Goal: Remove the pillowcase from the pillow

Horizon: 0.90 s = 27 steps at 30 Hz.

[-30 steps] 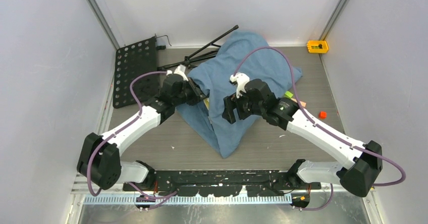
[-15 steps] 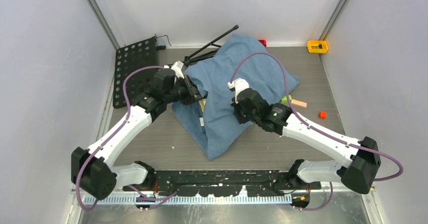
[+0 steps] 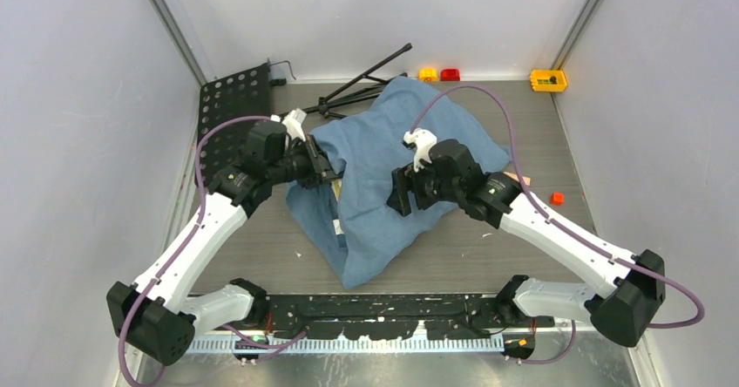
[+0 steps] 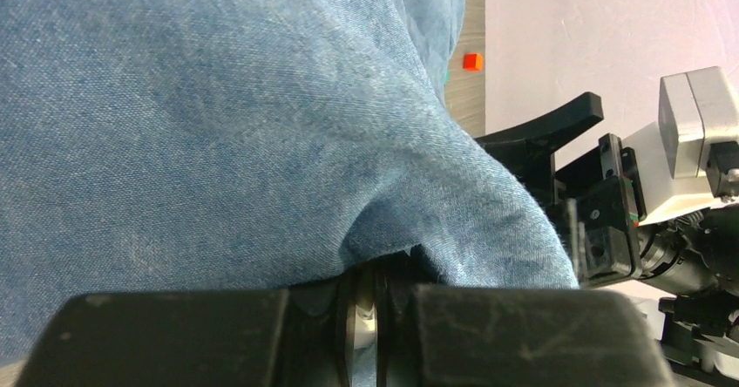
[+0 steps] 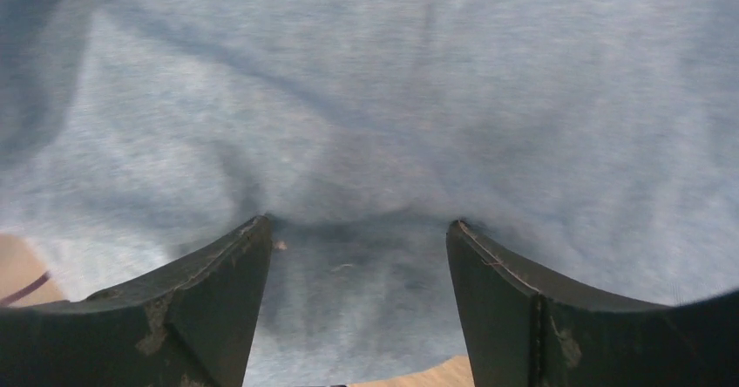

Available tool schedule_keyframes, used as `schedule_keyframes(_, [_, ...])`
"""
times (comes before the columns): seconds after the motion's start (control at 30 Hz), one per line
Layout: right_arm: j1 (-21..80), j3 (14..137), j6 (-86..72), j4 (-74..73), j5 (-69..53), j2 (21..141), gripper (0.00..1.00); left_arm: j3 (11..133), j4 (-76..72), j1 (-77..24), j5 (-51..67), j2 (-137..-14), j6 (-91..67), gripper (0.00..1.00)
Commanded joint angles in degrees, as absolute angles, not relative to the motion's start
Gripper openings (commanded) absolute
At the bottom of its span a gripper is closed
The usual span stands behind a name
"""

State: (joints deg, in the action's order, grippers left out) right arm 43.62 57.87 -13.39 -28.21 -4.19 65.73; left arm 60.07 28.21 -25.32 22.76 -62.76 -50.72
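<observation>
Little of the job looks done. The pillowcase (image 3: 375, 143) lies plump and full across the middle of the bench (image 3: 497, 261), its near corner pointing toward the arm bases. Judging by its bulk, the pillow (image 3: 336, 193) is almost wholly inside it. Only a thin yellowish sliver and a small white tag show at a slit on the left side, which I take to be the sack's mouth. Nearly all of the drawing-off is left to do.

Just beyond the near corner, the right gripper (image 3: 400, 195) presses on the cloth. Its fingers (image 5: 205, 308) are spread apart, and the blue fabric between them is not pinched. To the left, at the slit, the left gripper (image 3: 320, 166) has its fingers (image 4: 174, 335) closed together on a fold of the pillowcase, which drapes over them.

Farther off, a black folding stand (image 3: 366, 86) lies just beside the sack's far-left edge, and a red block (image 3: 450, 74) sits at the far edge of the bench. The pillowcase is not the only container in view; there is a yellow bin at the far right.
</observation>
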Motion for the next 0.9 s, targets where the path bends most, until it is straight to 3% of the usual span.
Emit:
schedule_keyframes(0.0, [45.22,61.76,-12.24,-25.88,-16.12,67.86,0.76,61.26,24.91,-24.97,26.28,-61.83,-49.73,0.0])
schedule_keyframes(0.2, [45.47,62.18,-10.52,-25.7,-25.09,69.45,0.76,61.33,25.54,-24.71,26.44,-62.21,-48.81,0.0])
schedule_keyframes(0.33, [45.83,62.88,-8.61,-27.46,-24.7,70.27,0.74,61.74,25.86,-24.35,26.83,-62.65,-48.28,0.0])
schedule_keyframes(0.4, [45.96,63.73,-7.71,-28.65,-24.57,70.96,0.61,61.74,25.92,-24.2,26.81,-62.65,-48.17,0.0])
schedule_keyframes(0.47, [46.01,64.62,-7.44,-29.35,-23.1,71.49,0.34,61.88,26.06,-23.96,27.0,-62.76,-48.01,0.0])
schedule_keyframes(0.53, [46.05,64.92,-7.34,-29.55,-20.81,71.19,0.16,62.24,26.34,-23.71,27.23,-62.76,-47.71,0.0])
schedule_keyframes(0.73, [45.41,62.19,-9.8,-26.88,-7.35,67.42,0.09,62.15,27.87,-22.25,27.51,-62.42,-46.36,0.0])
schedule_keyframes(0.87, [43.39,60.95,-11.92,-26.82,-4.58,67.48,0.0,61.55,28.8,-20.39,28.81,-62.07,-45.52,0.0])
